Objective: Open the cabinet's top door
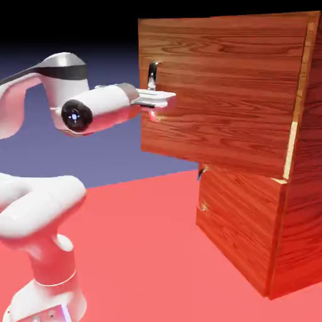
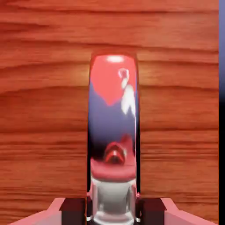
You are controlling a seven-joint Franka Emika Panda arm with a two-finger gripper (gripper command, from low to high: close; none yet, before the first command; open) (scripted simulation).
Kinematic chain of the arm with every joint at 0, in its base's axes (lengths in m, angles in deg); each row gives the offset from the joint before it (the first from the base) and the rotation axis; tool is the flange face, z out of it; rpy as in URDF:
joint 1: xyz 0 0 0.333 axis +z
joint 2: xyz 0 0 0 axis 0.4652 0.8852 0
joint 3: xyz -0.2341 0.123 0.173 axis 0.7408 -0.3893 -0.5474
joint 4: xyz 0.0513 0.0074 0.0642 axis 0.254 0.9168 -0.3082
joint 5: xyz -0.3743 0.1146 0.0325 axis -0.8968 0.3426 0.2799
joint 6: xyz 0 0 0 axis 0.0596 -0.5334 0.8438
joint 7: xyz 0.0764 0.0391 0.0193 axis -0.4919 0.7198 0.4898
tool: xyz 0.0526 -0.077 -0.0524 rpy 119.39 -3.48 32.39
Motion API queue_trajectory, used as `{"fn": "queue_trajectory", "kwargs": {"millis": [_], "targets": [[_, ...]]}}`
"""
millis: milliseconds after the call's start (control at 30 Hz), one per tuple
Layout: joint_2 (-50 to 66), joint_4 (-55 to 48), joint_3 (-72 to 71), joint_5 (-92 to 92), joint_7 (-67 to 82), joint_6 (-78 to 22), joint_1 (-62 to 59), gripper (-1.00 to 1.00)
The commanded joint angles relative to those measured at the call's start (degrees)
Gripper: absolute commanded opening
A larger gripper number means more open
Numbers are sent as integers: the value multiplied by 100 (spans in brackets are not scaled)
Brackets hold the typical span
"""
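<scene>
The cabinet [image 1: 300,207] is a tall reddish-brown wood-grain box with golden edges on the exterior view's right. Its top door [image 1: 226,94] stands swung out from the body, its free edge overhanging the lower door [image 1: 242,229]. A curved silver-grey handle [image 1: 151,72] sits near that free edge. My gripper [image 1: 156,108] reaches in horizontally and is shut on the handle. In the hand view the shiny handle [image 2: 113,127] rises large between my dark fingertips [image 2: 73,212], with the gripper [image 2: 113,213] closed around its base and door wood [image 2: 44,110] behind.
A red table surface [image 1: 144,251] spreads below the door and in front of the cabinet. My white arm's base [image 1: 47,277] stands at the lower left. A strip of blue backdrop [image 2: 222,88] shows past the door's edge.
</scene>
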Motion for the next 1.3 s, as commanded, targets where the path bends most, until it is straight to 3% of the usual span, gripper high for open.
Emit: {"fn": "queue_trajectory", "kwargs": {"millis": [0, 467, 1267], "targets": [[99, -10, 207, -182, 82, -166, -5, -100], [2525, -1188, 3006, -2891, 1456, -2523, 418, -100], [7452, -5539, 6350, -4815, 3988, -6808, 2790, -100]]}}
